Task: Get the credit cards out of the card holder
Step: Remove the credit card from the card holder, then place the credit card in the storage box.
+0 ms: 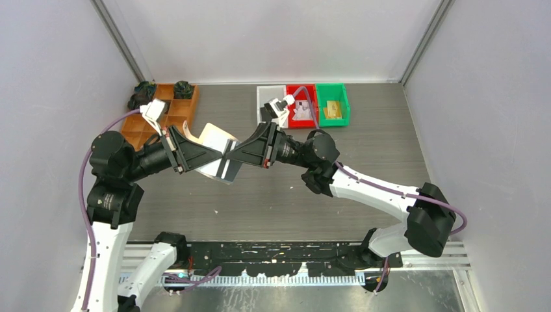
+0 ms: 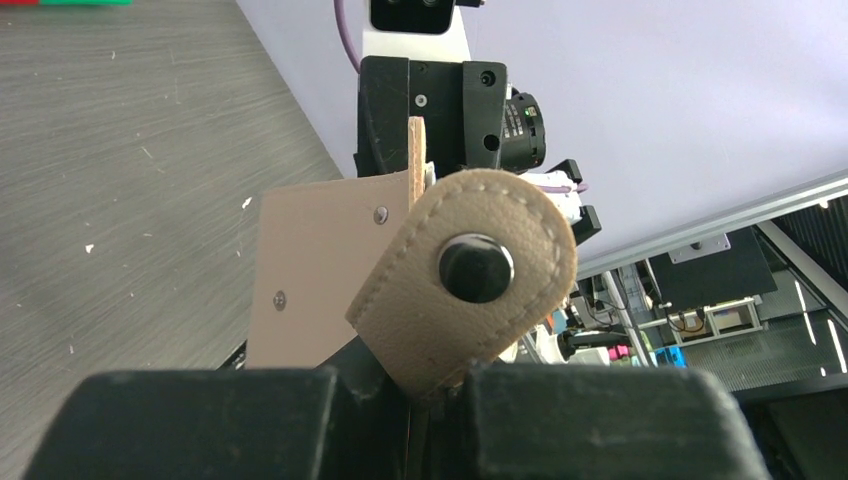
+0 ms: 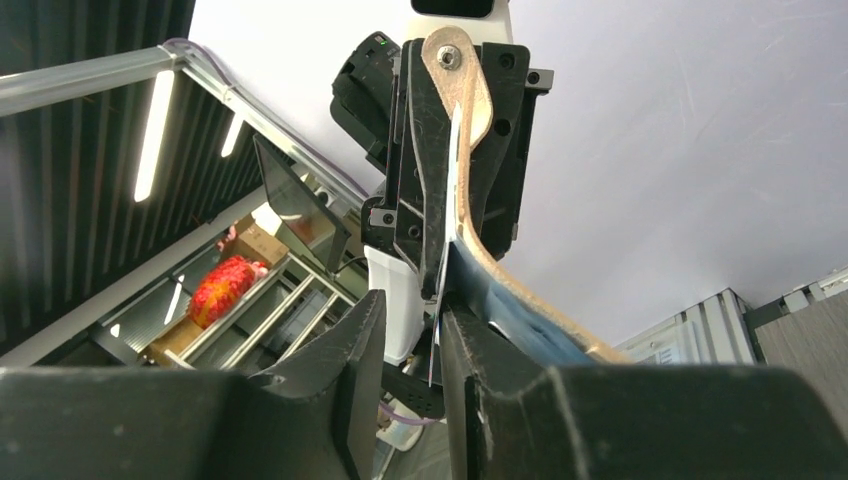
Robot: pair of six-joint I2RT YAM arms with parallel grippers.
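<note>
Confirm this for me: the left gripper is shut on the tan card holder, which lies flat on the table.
Not quite. The left gripper is shut on the card holder, but it is held up off the table, not flat on it; the top external view shows this.

The left arm [image 1: 104,214] stands along the left edge of the top view, its elbow folded and its forearm reaching right toward centre frame. The right arm [image 1: 380,190] runs from the lower right up and to the left, with its wrist roughly level. The left gripper [image 1: 218,156] is clamped on the card holder [image 1: 214,136]. The right gripper [image 1: 230,156] faces it almost tip to tip, just left of centre. Its jaws are narrowly parted, and a slim gap shows between its fingers [image 3: 350,350].
</note>
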